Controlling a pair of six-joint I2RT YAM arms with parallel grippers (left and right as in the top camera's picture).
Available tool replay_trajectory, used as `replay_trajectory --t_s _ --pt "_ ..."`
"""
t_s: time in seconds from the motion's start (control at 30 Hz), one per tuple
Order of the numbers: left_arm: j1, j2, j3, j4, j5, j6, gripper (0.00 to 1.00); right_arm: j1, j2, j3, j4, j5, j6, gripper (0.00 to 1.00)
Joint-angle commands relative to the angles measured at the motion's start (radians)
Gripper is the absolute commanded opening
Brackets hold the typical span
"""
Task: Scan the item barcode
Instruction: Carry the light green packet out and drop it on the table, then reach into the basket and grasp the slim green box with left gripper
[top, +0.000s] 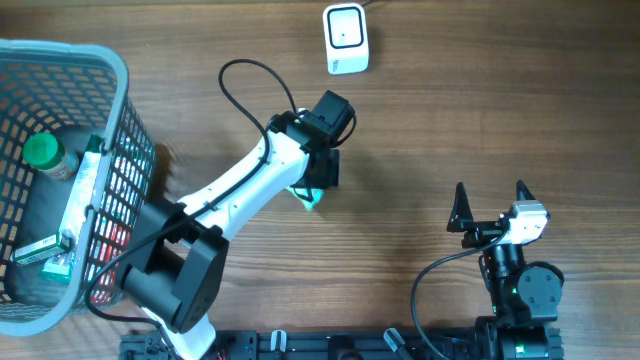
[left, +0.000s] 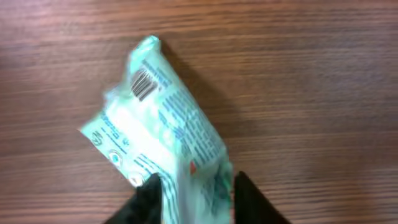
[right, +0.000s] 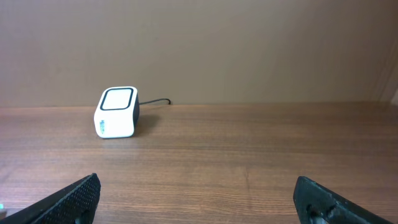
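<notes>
The left hand (left: 196, 194) flanks a teal-and-white packet (left: 161, 130) above the table (left: 311, 93), grip unclear. The right hand (right: 199, 199) is spread wide, facing bare table, the barcode scanner (right: 117, 112) off to its left.

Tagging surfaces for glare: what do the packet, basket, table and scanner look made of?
The packet looks like thin glossy plastic film: crinkled, with sheen. The basket: matte moulded plastic lattice. The table: wood or wood-look laminate, grain showing. The scanner: smooth white hard plastic, probably.

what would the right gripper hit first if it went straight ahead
Nothing near: the right gripper faces bare table, the scanner off to its left. Looks free to the far edge, depth unclear.
</notes>
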Motion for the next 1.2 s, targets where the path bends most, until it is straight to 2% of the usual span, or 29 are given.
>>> replay_trajectory --t_s 0.0,0.03,0.13,0.23,0.33,0.47,0.53,0.67,0.8,0.9,1.03,1.17 --pt "-0.039 -0.012 0.001 0.014 0.020 -0.006 0.57 0.006 0.000 0.000 0.003 0.009 0.009 1.00" --pt "-0.053 -0.014 0.002 0.013 0.020 -0.005 1.00 0.006 0.000 0.000 0.003 0.009 0.009 1.00" --pt "-0.081 -0.032 0.042 -0.021 0.019 0.032 1.00 0.006 0.000 0.000 0.003 0.009 0.009 1.00" --pt "-0.057 -0.088 0.190 -0.160 -0.061 0.055 1.00 0.006 0.000 0.000 0.003 0.009 0.009 1.00" --pt "0.008 -0.170 0.358 -0.282 -0.181 0.054 1.00 0.006 0.000 0.000 0.003 0.009 0.009 1.00" --pt "0.134 -0.292 0.504 -0.312 -0.267 0.054 1.00 0.006 0.000 0.000 0.003 0.009 0.009 1.00" --pt "0.251 -0.380 0.537 -0.302 -0.270 0.035 1.00 0.006 0.000 0.000 0.003 0.009 0.009 1.00" --pt "0.515 -0.497 0.536 -0.333 -0.269 -0.094 1.00 0.006 0.000 0.000 0.003 0.009 0.009 1.00" --pt "0.826 -0.517 0.534 -0.422 -0.268 -0.275 1.00 0.006 0.000 0.000 0.003 0.009 0.009 1.00" --pt "1.020 -0.485 0.508 -0.469 -0.245 -0.359 1.00 0.006 0.000 0.000 0.003 0.009 0.009 1.00" --pt "1.203 -0.430 0.405 -0.468 -0.214 -0.407 1.00 0.006 0.000 0.000 0.003 0.009 0.009 1.00" --pt "1.314 -0.391 0.249 -0.392 -0.216 -0.406 1.00 0.006 0.000 0.000 0.003 0.009 0.009 1.00"
